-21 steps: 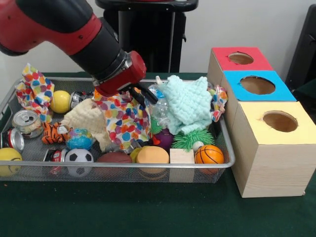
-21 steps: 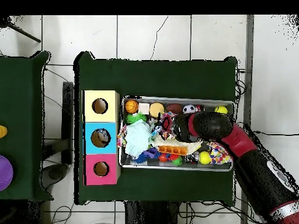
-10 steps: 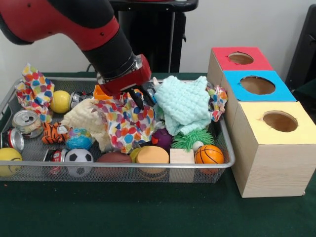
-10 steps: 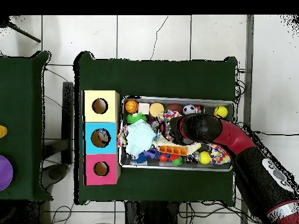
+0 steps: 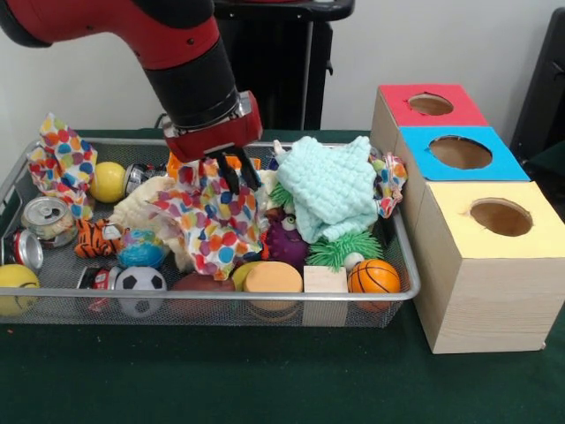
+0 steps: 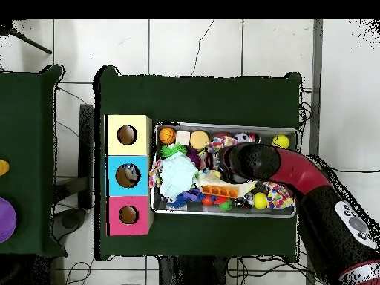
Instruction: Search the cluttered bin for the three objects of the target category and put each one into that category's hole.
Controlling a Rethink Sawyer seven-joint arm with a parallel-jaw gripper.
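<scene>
I see the gripper [image 5: 231, 174] at centre frame, its fingers pinched on the polka-dot cloth [image 5: 214, 221], which hangs lifted over the wire bin [image 5: 402, 231]. Just right of it lies the mint knitted cloth [image 5: 331, 187]; the three holed boxes [image 5: 477, 221] stand at right.

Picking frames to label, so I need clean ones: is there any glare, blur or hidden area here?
Front view: even light, sharp, slight shine on the can; the polka-dot cloth hides what lies behind it. Overhead view: the arm covers part of the bin, small items hard to tell.
</scene>
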